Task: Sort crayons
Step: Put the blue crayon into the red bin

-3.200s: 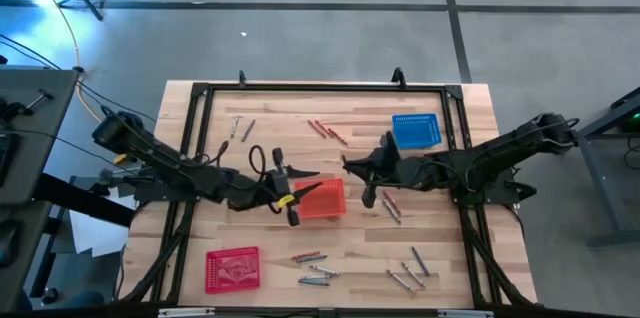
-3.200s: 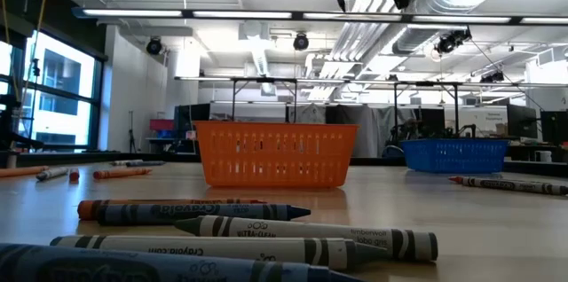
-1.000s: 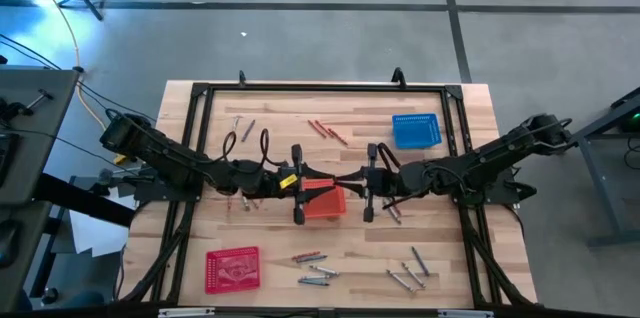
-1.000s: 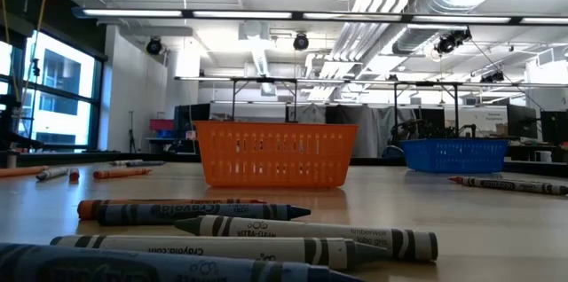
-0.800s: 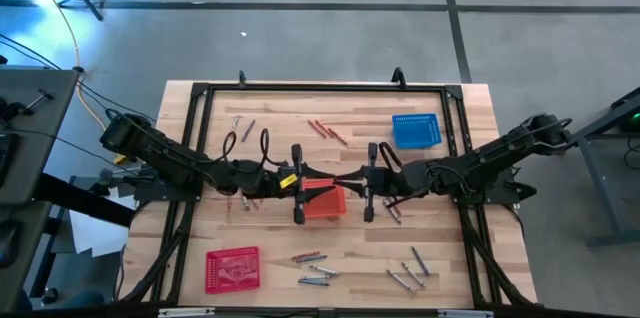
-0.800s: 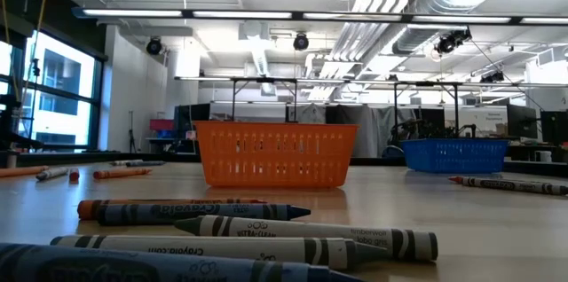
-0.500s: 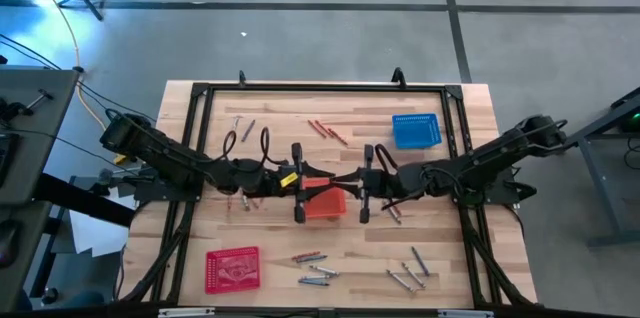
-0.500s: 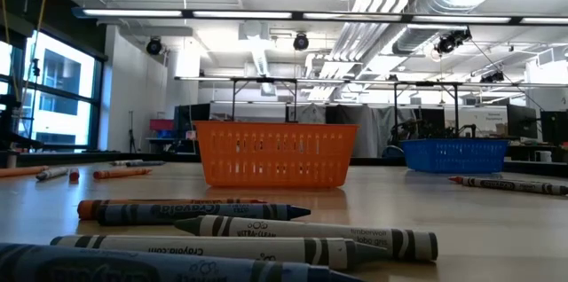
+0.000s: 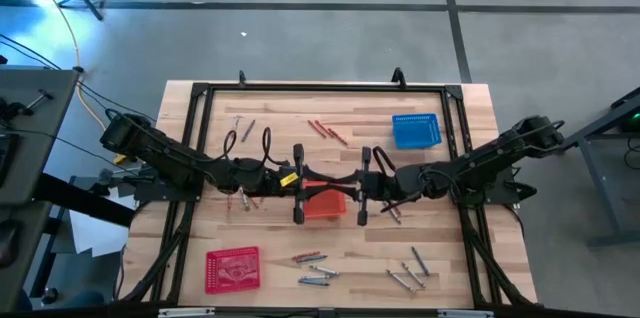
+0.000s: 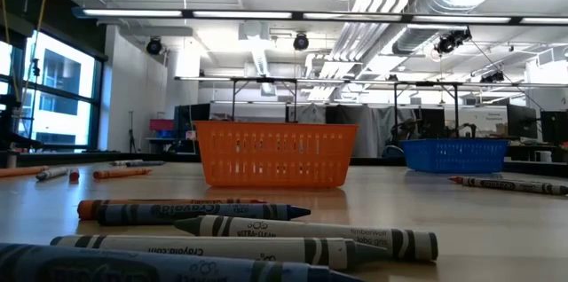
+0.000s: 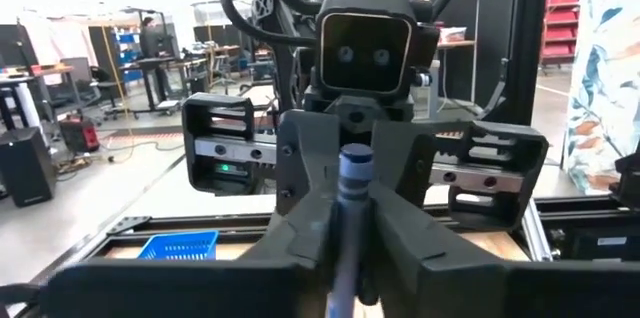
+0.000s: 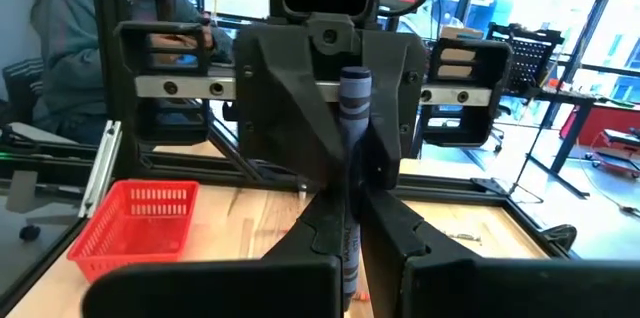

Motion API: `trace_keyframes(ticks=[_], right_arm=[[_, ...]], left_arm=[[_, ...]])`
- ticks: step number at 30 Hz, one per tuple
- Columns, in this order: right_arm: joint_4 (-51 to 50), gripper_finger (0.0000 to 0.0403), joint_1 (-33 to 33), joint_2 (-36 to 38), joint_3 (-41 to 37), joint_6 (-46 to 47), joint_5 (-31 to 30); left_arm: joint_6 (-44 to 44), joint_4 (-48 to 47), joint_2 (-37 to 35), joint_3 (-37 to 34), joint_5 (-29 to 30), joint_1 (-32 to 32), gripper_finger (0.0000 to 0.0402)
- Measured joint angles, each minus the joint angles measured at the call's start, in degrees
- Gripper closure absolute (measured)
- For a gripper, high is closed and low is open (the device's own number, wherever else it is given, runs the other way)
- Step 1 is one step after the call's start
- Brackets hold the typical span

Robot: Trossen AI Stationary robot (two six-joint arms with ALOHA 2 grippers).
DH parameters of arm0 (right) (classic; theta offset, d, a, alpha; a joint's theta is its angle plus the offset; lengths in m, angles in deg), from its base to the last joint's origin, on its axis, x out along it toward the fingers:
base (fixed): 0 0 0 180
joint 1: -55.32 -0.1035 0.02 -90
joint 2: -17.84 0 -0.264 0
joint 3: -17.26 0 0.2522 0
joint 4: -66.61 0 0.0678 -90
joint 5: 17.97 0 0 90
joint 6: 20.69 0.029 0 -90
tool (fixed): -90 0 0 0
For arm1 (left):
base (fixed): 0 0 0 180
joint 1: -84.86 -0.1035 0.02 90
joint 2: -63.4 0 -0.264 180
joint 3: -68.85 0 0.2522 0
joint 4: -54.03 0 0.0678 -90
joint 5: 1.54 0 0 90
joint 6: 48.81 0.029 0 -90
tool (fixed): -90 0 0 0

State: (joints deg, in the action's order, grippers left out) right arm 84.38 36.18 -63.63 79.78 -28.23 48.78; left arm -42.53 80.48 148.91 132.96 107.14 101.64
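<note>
left gripper [image 9: 330, 185]: i see my fingers clamped on a bluish crayon [image 11: 352, 213], over the orange basket [image 9: 322, 201] mid-table
right gripper [image 9: 338, 186]: clenched on the same crayon from the other side, tip to tip with left
loose crayons [image 9: 316, 270]: near table edge, more scattered farther back
blue basket [image 9: 416, 130]: far right
red basket [image 9: 232, 268]: near left

table [image 9: 460, 258]: pale matt wood | baskets [image 9: 417, 130]: plastic mesh | crayons [image 10: 302, 233]: paper-wrapped, matt
</note>
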Motion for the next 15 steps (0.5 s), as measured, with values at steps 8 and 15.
trace_keyframes(ticks=[8,15], right_arm=[[-0.2,0.0400,0.0,0.0,0.0,0.0,0.1],[-0.4,0.0396,0.0,0.0,0.0,0.0,-0.1]], left_arm=[[1.3,-0.1,0.0,0.0,0.0,0.0,0.0393],[1.4,-0.2,0.0,0.0,0.0,0.0,0.0398]])
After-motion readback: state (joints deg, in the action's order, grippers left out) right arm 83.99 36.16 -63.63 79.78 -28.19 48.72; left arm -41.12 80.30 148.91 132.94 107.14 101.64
